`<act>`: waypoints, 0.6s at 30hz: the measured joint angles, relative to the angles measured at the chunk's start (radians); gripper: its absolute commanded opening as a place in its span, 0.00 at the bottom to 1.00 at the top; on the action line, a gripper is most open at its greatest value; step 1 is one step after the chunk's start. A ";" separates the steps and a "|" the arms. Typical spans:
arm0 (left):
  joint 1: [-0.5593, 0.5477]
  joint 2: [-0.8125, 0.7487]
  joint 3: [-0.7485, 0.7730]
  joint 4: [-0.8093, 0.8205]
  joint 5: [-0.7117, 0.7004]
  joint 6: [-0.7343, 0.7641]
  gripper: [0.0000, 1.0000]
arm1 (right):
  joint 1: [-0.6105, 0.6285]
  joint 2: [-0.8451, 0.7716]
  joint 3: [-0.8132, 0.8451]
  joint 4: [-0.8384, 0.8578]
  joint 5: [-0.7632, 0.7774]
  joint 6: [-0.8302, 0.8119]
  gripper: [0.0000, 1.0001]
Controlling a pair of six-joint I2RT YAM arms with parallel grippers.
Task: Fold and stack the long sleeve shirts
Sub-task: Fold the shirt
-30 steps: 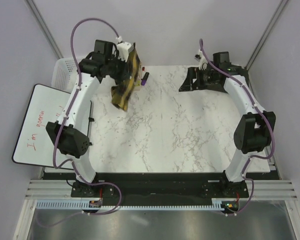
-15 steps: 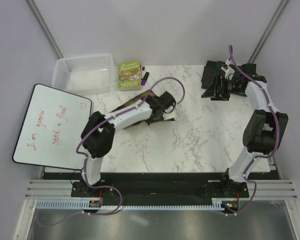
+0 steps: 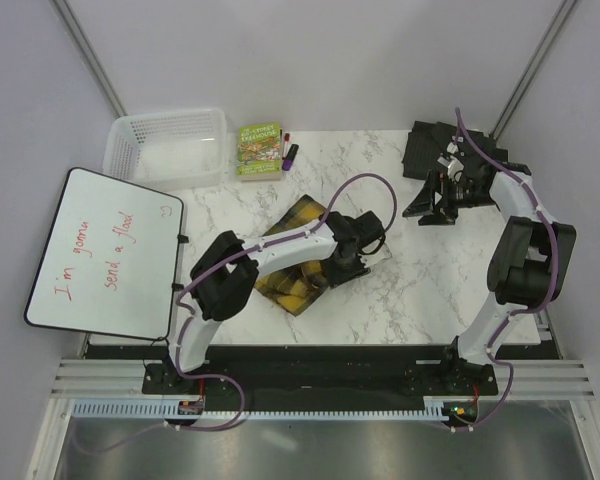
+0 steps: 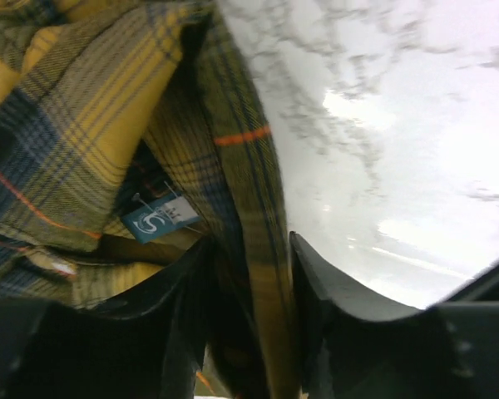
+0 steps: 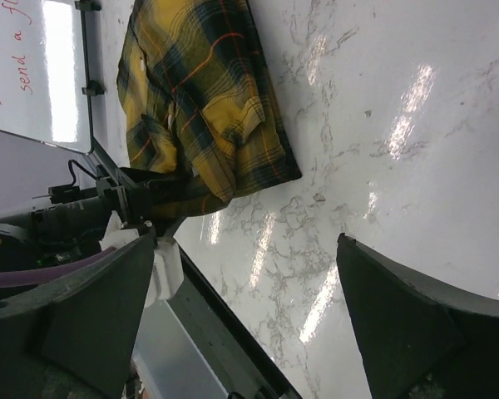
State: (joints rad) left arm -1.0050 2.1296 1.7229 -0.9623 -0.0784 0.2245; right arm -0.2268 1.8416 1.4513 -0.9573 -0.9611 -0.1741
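The plaid shirt [image 3: 292, 268] is lying in a rumpled heap on the tabletop [image 3: 430, 290], a bit left of the middle. From above, the left arm runs right over it and hides its right edge. The wrist camera is the only decent look at the left hand [image 4: 249, 245]. Its fingers [image 4: 324, 316] sit either side of a fold of plaid and the cloth fills the gap. Honestly can't tell if it's pinching or just loose around it. That view also catches a little blue size tag [image 4: 158, 218] that nothing else shows.

The grey shirt [image 3: 428, 150] is at the far right corner, partly behind the right arm. It's just a dark lump from above, and no other view has it. The right hand [image 3: 432, 200] hangs near it, spread wide with nothing in it. A basket [image 3: 165, 145], a book [image 3: 260, 148] and a whiteboard [image 3: 100, 255] are off to the left.
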 measured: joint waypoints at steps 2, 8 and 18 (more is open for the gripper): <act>-0.002 -0.013 0.005 -0.002 0.058 -0.021 0.88 | 0.000 0.000 -0.009 -0.005 -0.003 -0.007 0.98; -0.025 -0.114 0.074 -0.012 0.218 -0.039 0.84 | 0.000 0.000 -0.047 -0.006 -0.007 -0.010 0.98; 0.412 -0.261 0.038 0.026 0.408 0.013 0.50 | 0.095 0.042 -0.177 0.035 0.004 0.043 0.68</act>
State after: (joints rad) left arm -0.5930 1.8683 1.7611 -0.9363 0.3294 0.2375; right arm -0.1322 1.8835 1.2743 -0.9222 -0.9569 -0.1314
